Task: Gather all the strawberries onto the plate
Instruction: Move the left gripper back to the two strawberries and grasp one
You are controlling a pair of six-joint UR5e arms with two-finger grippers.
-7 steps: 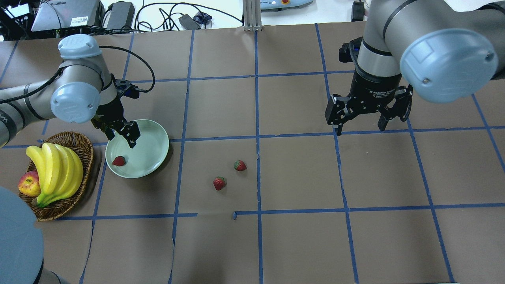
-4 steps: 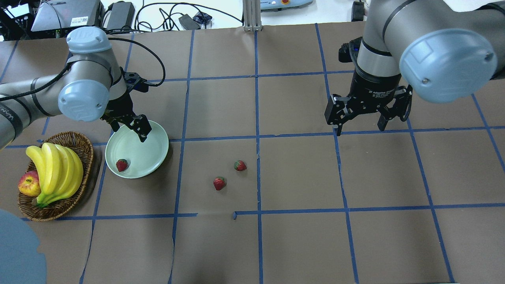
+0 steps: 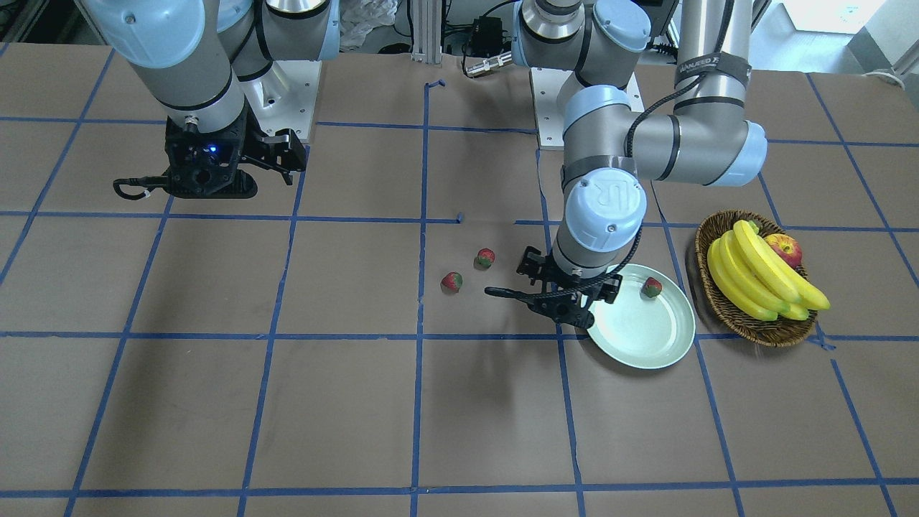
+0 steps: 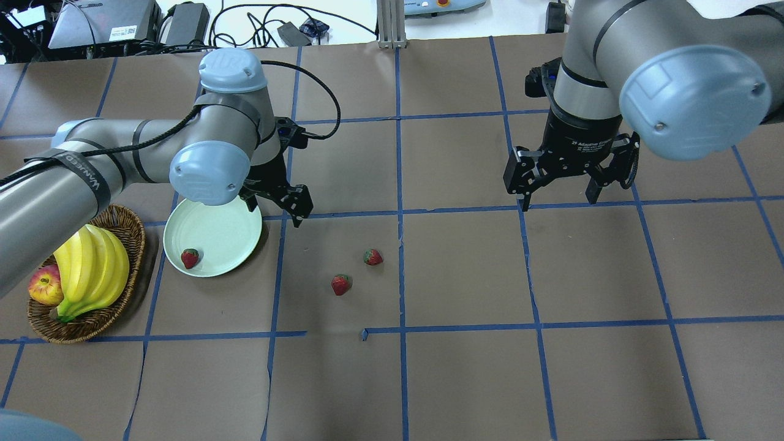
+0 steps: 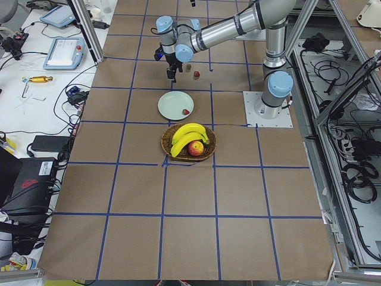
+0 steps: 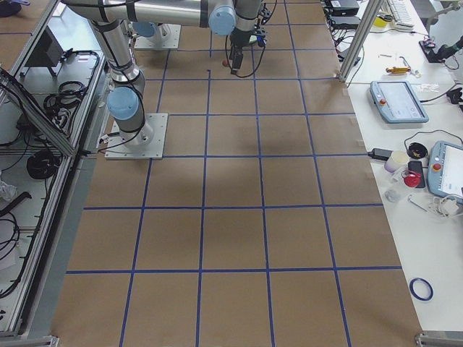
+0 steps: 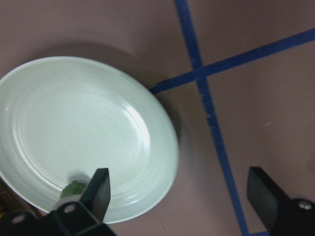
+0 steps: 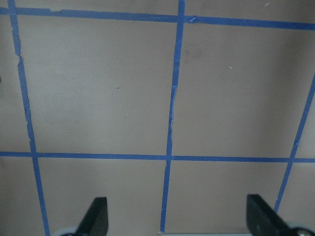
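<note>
One strawberry [image 4: 190,258] lies inside the mint-green plate [image 4: 223,236], near its lower-left rim in the overhead view, left of the frame's middle. The other two are out on the brown paper [image 4: 465,380] near the centre of that frame, well apart from the plate. The lower strawberry [image 4: 340,284] and the upper strawberry [image 4: 372,256] sit near each other without touching, just left of the vertical line of blue tape [image 4: 398,165].

The left claw [image 4: 274,211] hangs over the plate's upper-right edge, one finger above the rim and the other out over the paper past the tape line. Its fingers are spread wide and there's nothing between them. From its wrist camera the plate fills the left of the frame. The green cap of the plated berry just peeks out beside the left finger [image 7: 96,191].

The right claw [image 4: 558,196] is far off in the upper right of the overhead view. It is spread wide too, gripping nothing, with only paper and tape lines beneath it.

At the far left edge, just beside the plate, a wicker basket [image 4: 131,226] holds a bunch of bananas [image 4: 92,263] and an apple [image 4: 44,286].
</note>
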